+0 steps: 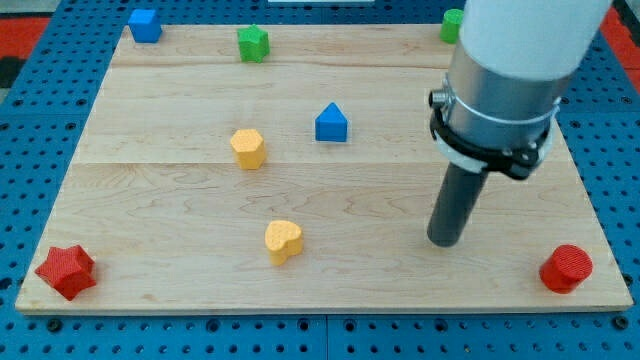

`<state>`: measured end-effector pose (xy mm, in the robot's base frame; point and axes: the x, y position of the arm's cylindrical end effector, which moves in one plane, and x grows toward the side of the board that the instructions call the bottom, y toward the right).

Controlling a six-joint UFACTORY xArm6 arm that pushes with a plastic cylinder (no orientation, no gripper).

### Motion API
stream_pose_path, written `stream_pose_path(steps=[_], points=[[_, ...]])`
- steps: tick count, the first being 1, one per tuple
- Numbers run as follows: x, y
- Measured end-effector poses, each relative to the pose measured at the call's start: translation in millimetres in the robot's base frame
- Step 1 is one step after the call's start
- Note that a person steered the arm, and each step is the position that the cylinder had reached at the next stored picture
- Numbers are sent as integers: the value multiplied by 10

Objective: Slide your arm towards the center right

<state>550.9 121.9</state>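
My tip [444,241] rests on the wooden board [330,270] at the lower right, below the white and grey arm body [505,70]. It touches no block. The red cylinder [567,268] lies to its right near the board's bottom right corner. The blue triangular block [331,123] is up and to the left of the tip. The yellow heart-shaped block [283,241] is far to its left at about the same height.
A yellow hexagonal block [247,148] sits left of centre. A red star block [67,270] is at the bottom left corner. A blue block [145,24] and a green block [253,43] lie along the top edge. Another green block [452,25] is partly hidden behind the arm.
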Motion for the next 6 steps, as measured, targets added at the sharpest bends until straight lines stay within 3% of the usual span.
stream_pose_path(steps=[2, 4, 6], points=[[112, 33], [-165, 1131], [-424, 1561]])
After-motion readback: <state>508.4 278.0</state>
